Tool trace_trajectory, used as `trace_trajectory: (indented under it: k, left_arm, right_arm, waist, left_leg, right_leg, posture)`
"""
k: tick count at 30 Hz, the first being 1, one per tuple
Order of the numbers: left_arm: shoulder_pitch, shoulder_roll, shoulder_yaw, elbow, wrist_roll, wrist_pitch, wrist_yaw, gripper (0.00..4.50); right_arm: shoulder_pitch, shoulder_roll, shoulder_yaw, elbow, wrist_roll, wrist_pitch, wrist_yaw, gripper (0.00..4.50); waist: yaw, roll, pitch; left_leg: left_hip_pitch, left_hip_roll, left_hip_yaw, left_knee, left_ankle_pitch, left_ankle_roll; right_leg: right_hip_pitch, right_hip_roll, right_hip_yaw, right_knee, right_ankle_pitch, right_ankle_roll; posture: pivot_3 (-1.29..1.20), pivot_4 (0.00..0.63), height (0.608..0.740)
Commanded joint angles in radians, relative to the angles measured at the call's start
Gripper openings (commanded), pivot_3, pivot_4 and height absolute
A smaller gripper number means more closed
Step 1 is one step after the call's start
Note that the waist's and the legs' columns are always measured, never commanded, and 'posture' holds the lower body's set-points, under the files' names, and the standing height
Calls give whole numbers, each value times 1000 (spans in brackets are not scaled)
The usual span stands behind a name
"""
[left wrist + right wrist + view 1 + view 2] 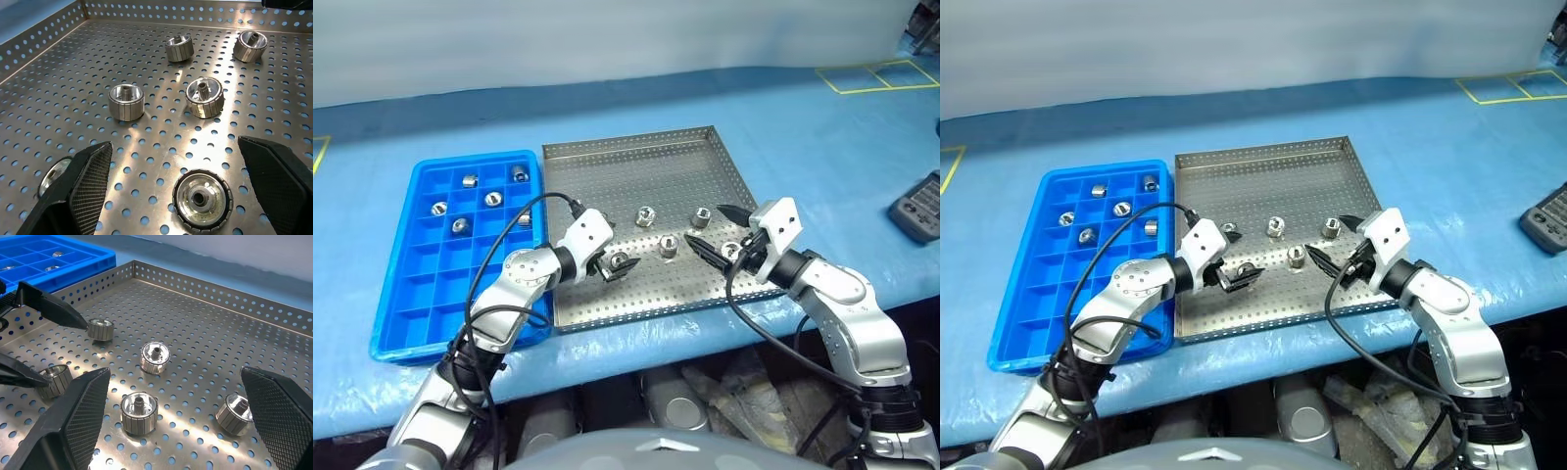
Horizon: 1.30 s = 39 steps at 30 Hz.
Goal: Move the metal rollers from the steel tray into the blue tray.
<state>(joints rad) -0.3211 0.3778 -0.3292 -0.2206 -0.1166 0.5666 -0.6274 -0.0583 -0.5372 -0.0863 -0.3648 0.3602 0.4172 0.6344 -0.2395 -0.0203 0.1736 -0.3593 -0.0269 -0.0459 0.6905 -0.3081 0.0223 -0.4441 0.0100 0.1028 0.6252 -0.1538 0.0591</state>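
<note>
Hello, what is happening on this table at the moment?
A two-armed robot is moving metal rollers from the steel tray into the blue tray. Six rollers already lie in compartments at the blue tray's far end, and several are left on the steel tray. The left gripper is open with a roller between its fingers, not yet gripped. The right gripper is also open and holds nothing.

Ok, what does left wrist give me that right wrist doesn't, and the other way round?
Left wrist: a close look at an end-up roller lying between the fingers of the open left gripper. Right wrist: a corner of the blue tray with rollers in its cells, and the open right gripper over the steel tray. Both: the steel tray's perforated floor and rim, with loose rollers on it.
</note>
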Motion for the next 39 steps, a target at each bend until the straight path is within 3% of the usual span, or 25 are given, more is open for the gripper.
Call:
trace_trajectory:
  k: [1,11,14,18,22,27,39]
  left_arm:
    - [-14,-4,-8,9,22,18,14,4463]
    - [5,7,-22,24,63,75,39,4463]
    - [10,2,-25,26,68,88,40,3891]
    - [12,7,-38,18,65,93,20,2631]
    - [14,6,-38,17,67,92,16,2631]
    - [15,1,-16,4,57,89,19,1712]
    - [35,3,37,-58,40,71,42,1712]
  right_arm:
    - [-7,1,-22,-41,11,-17,-6,4500]
    - [-34,8,0,-19,0,-23,-7,4500]
    - [-38,8,3,-19,0,-23,-6,4500]
    - [-39,8,5,-20,0,-24,-7,4500]
    - [-38,9,4,-22,-1,-25,-9,4500]
    - [-41,18,12,-20,-8,-26,-16,4500]
    - [-74,35,35,2,-20,-27,-3,4500]
  waist:
    - [-8,0,0]
    - [-19,0,0]
    - [-17,0,0]
    - [-16,0,0]
    - [-16,0,0]
    - [-16,0,0]
    - [-15,0,0]
  left_leg:
    - [0,0,0,0,0,0]
    - [0,0,3,0,0,1]
    - [1,0,4,0,-1,1]
    - [1,0,4,0,-1,2]
    - [1,0,5,0,-1,2]
    - [0,0,7,0,-1,2]
    - [1,0,11,0,-2,4]
  right_leg:
    - [0,0,1,0,0,0]
    - [0,1,4,0,1,1]
    - [0,1,4,0,1,2]
    - [0,1,5,0,1,2]
    - [0,1,5,0,1,2]
    - [0,1,7,0,1,3]
    - [0,1,11,0,2,4]
  posture:
    - [-291,150,740]
    - [-284,150,740]
    - [-265,150,740]
    - [-268,150,740]
    - [-269,150,740]
    - [-267,150,740]
    - [-236,150,740]
